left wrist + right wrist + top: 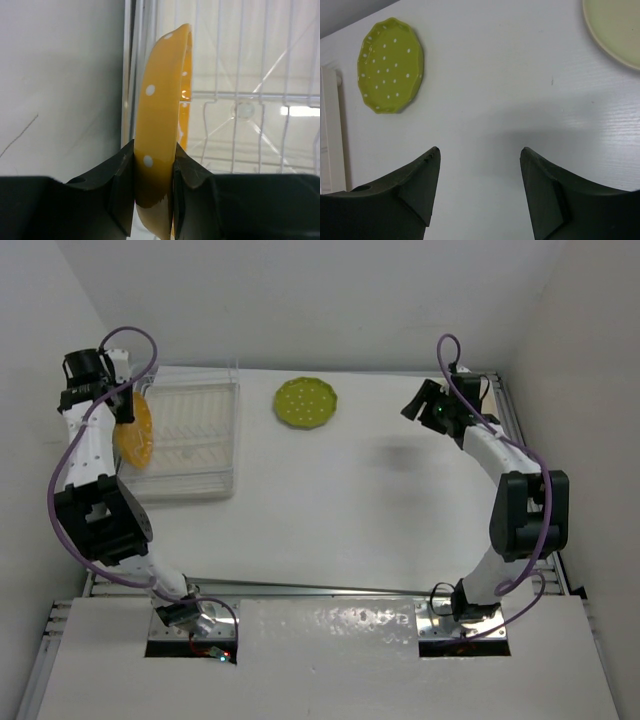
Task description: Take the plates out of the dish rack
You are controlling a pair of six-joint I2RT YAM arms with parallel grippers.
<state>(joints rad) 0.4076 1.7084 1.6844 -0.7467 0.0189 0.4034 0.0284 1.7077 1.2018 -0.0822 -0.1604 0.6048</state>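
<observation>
My left gripper point(126, 405) is shut on the rim of the orange-yellow dotted plate point(135, 437), which stands on edge at the left rim of the clear dish rack point(195, 445). In the left wrist view the plate point(160, 115) is pinched between both fingers of the left gripper point(154, 172), with the rack's white wires point(240, 95) behind it. The lime green dotted plate point(306, 402) lies flat on the table right of the rack. My right gripper point(414, 406) is open and empty above bare table point(479, 150). A cream plate point(615, 30) lies at that view's top right. The pink plate is out of view.
White walls close in the table at the back and both sides. The rack's edge point(330, 135) shows at the left of the right wrist view, beside the lime plate point(390, 65). A metal rail point(510, 410) runs along the table's right edge.
</observation>
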